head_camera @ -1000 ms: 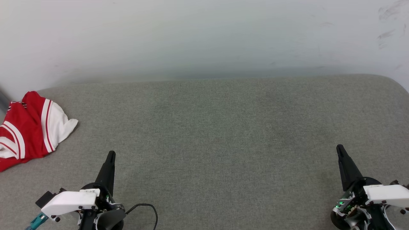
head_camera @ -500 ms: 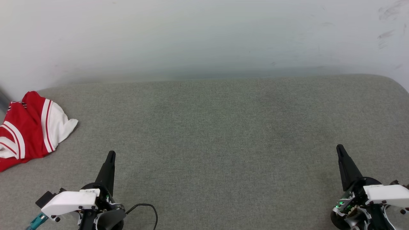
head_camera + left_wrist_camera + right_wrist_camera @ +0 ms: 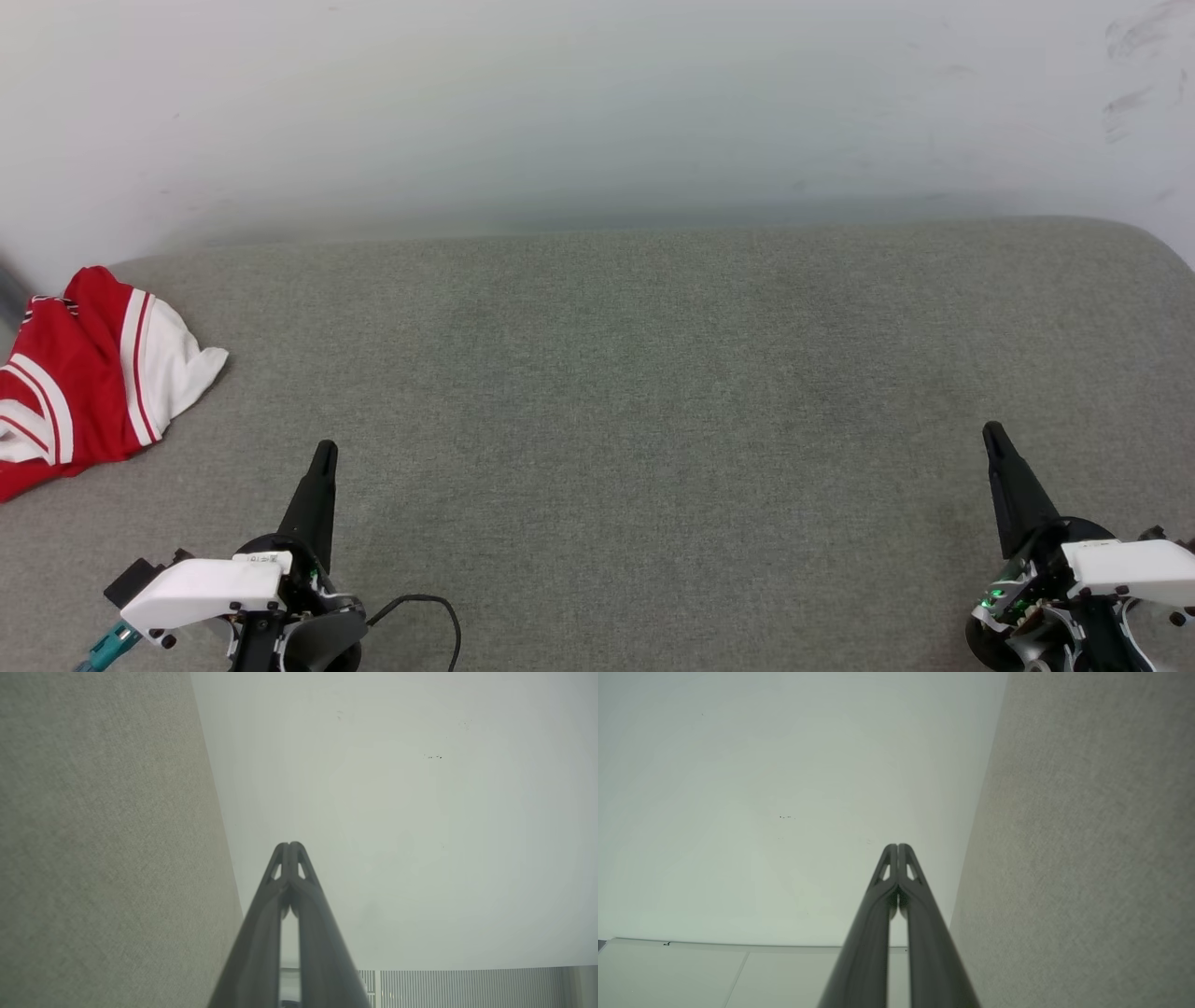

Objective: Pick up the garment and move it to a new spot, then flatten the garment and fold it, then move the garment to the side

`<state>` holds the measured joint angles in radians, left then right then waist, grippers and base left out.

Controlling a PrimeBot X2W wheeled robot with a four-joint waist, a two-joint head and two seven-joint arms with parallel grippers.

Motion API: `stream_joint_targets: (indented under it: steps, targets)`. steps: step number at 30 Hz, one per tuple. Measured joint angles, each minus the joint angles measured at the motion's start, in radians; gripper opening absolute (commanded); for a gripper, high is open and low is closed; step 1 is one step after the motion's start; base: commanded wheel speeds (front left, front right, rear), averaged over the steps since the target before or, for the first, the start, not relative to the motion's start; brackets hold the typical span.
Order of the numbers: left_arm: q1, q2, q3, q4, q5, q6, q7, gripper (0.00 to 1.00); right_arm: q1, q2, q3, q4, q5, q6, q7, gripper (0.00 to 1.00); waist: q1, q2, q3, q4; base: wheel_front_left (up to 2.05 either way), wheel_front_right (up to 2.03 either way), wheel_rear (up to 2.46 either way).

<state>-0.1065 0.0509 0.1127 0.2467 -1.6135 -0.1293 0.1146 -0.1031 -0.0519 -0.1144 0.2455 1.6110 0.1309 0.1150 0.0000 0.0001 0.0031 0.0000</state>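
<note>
Garment (image 3: pixel 84 373) first: we see it lying crumpled at the far left edge of our head view, on the grey fabric surface (image 3: pixel 635 392), close to where that surface meets the pale wall (image 3: pixel 560 103). It is red, with a white sleeve spread toward the right and red-and-white striped bands across it; part of it runs off the left edge of the view, so we cannot tell its full outline, and any lettering is hidden in the folds. Our left gripper (image 3: pixel 324 451) sits at the lower left, its two dark fingers (image 3: pixel 313 504) pressed together into a single point that aims up the view, well apart from the garment and nearer to us than it is. In the left wrist view the fingertips (image 3: pixel 283 848) meet with no gap and hold nothing, with the grey fabric on the left and the wall beyond. A black cable (image 3: pixel 437 607) loops beside the left wrist. Our right gripper (image 3: pixel 991 434) sits at the lower right, far across the surface from the garment, likewise closed to a point and empty; the right wrist view shows its tips touching, the grey fabric along the right side and the wall ahead. Between them the grey fabric lies flat. Dark scuff marks (image 3: pixel 1134 65) show on the wall at the upper right
</note>
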Motion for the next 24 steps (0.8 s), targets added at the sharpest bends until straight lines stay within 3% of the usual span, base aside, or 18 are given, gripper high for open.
stream_joint_targets:
  steps: [24]
  targets:
    - [0.0, 0.0, 0.0, 0.0, 0.0, 0.0, 0.0, 0.0, 0.0, 0.0, -0.001, 0.0, 0.0, 0.0, 0.0, 0.0, 0.0, 0.0, 0.0, 0.0, 0.0, 0.0, 0.0]
